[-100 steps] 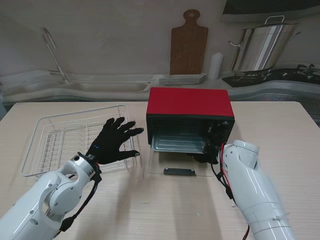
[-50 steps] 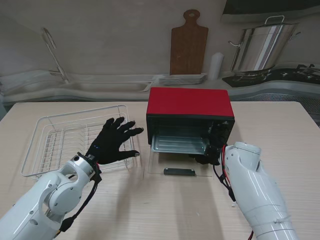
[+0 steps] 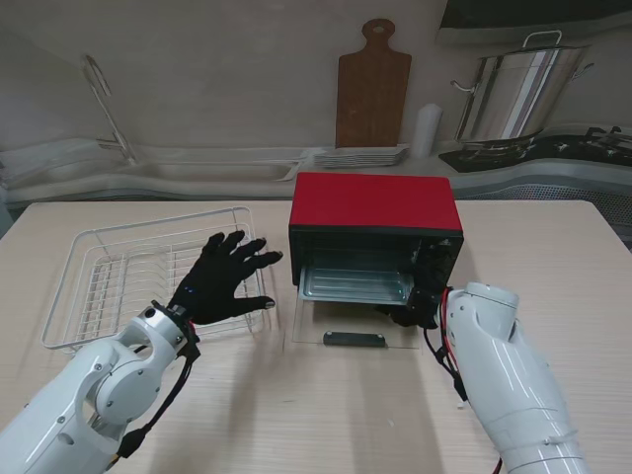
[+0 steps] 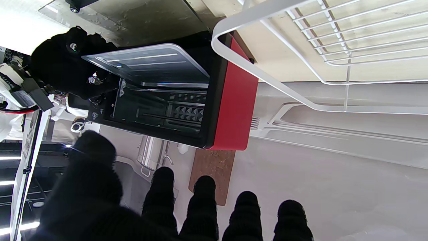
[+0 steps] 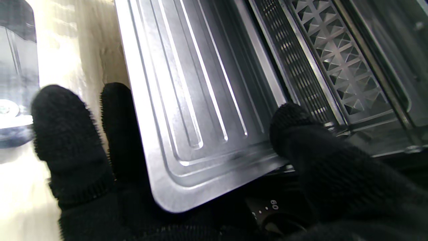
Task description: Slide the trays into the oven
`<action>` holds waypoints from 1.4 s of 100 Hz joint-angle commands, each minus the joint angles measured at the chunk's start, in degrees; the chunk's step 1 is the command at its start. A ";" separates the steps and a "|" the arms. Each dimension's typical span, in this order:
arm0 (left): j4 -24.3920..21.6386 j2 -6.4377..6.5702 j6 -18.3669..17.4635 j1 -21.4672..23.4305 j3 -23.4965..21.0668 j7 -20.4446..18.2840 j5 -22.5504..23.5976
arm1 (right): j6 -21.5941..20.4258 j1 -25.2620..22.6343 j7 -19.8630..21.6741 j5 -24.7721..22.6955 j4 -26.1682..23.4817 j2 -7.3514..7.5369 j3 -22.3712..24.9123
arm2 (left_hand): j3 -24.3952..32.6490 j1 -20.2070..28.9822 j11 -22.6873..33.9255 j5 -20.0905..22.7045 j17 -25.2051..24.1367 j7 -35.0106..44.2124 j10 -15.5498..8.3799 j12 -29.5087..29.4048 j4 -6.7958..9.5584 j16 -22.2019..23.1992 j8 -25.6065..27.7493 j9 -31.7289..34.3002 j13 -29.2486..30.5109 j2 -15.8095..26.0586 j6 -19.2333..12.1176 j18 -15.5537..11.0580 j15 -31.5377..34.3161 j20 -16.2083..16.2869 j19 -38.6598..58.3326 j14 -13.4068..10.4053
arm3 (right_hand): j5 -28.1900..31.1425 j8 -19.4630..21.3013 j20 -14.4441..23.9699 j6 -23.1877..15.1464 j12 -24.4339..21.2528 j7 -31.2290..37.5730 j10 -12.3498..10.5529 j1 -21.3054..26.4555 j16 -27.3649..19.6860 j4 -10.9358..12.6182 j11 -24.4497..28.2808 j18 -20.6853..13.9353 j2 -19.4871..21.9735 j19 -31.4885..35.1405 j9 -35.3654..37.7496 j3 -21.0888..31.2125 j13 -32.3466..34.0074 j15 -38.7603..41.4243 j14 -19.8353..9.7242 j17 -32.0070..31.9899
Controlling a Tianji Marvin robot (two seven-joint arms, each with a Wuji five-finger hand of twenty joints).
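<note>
A pale wood table (image 3: 553, 247) is filling the near part of the stand's view, lit evenly from above. Behind its far edge a light counter (image 3: 197, 168) is running the width of the room, with a sink (image 3: 212, 170) sunk into it and a curved tap (image 3: 104, 104) rising at the left. A brown board (image 3: 372, 84) is leaning upright against the plain beige wall (image 3: 217, 69), just beside a stack of plates (image 3: 360, 155) and a white cylinder (image 3: 427, 129). At the far right a steel pot (image 3: 513, 94) is sitting on a dark hob (image 3: 538, 150), under a dark hood (image 3: 533, 15)
</note>
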 commanded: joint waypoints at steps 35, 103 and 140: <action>-0.79 -0.33 -0.12 0.50 -0.19 -0.82 -0.04 | -0.09 -3.70 3.32 -2.36 -0.82 1.01 0.45 | -1.74 0.26 -0.24 -0.68 -0.56 -0.05 -0.55 -0.47 2.10 -0.54 0.36 -1.88 -1.62 2.29 0.84 -1.14 -0.66 -0.61 -2.67 -1.35 | 0.03 -1.12 -2.11 0.29 -1.01 -1.00 3.23 -1.09 -0.05 2.09 -0.84 5.53 -0.82 2.86 0.92 -0.48 2.18 0.80 1.79 -1.59; -0.89 -0.40 -0.12 0.63 -0.20 -0.41 -0.09 | -1.15 -7.26 5.22 -2.64 -3.89 2.12 2.51 | -1.74 0.30 -0.30 -0.88 -0.57 -0.19 -0.44 -0.52 2.12 -0.60 0.41 -1.86 -1.65 2.27 0.94 -1.16 -0.69 -0.60 -2.70 -1.39 | 0.53 -2.27 -3.27 2.26 -1.34 -2.06 4.37 -1.02 -0.47 2.06 -1.69 5.58 -0.84 2.92 1.41 -0.47 2.44 0.09 2.56 -1.52; -0.96 -0.43 -0.14 0.72 -0.31 -0.16 -0.07 | -0.68 -8.91 7.79 -3.15 -5.14 2.87 3.92 | -1.72 0.29 -0.28 -0.87 -0.55 -0.21 -0.60 -0.50 2.11 -0.60 0.41 -1.94 -1.63 2.23 1.06 -1.17 -0.68 -0.63 -2.72 -1.37 | 2.83 -2.78 -3.35 3.51 -1.42 -2.34 4.61 -0.98 -0.40 2.07 -1.74 5.08 -0.86 3.56 2.54 -0.36 3.27 0.65 2.23 -1.22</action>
